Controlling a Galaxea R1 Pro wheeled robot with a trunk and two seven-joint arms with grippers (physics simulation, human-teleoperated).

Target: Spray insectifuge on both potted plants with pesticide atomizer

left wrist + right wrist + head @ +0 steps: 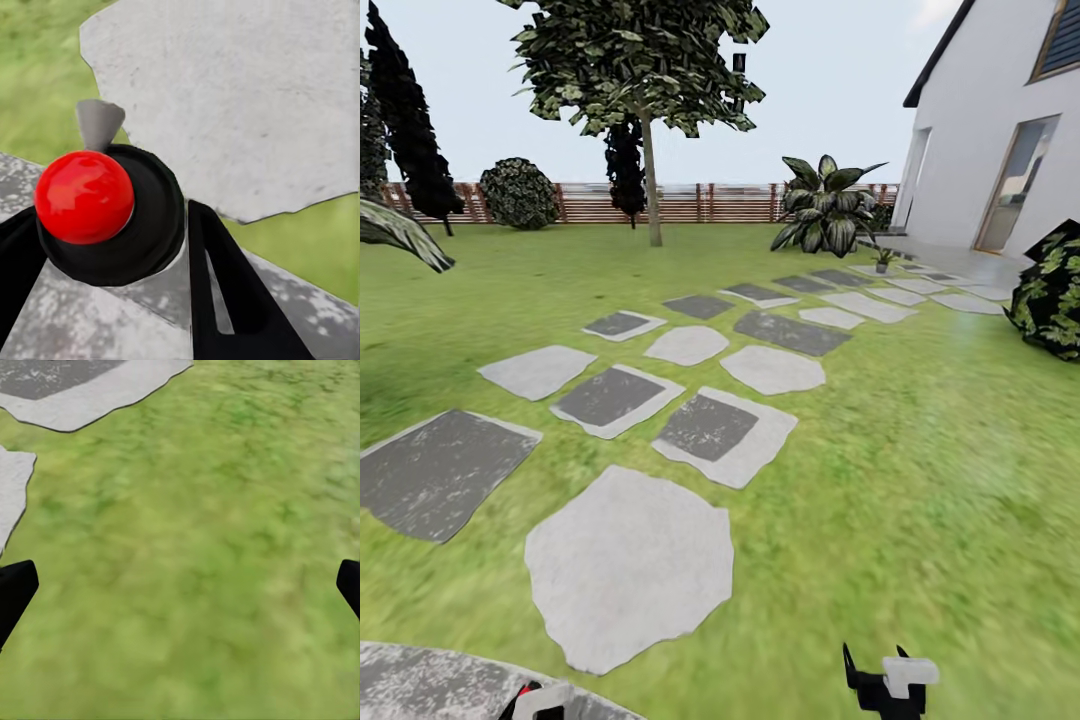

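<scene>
In the left wrist view, the pesticide atomizer [84, 196] has a shiny red ball cap, a black round body and a grey cone nozzle. My left gripper [112, 251] is shut on it, one black finger [225, 292] on each side. In the head view, that gripper [540, 702] sits at the bottom edge with a bit of red showing. My right gripper [885, 682] hangs open over the lawn, and its fingertips [15, 589] stand wide apart above grass. One small potted plant [882, 261] stands far off by the patio. The other is out of view.
Grey stepping stones [628, 565] lead across the lawn toward the paved patio [970, 265] by the white house. A huge striped-leaf plant [825, 205] stands beside the path. A tree [650, 180] and a dark bush [1055, 290] flank it. The brown slatted fence [680, 202] closes the back.
</scene>
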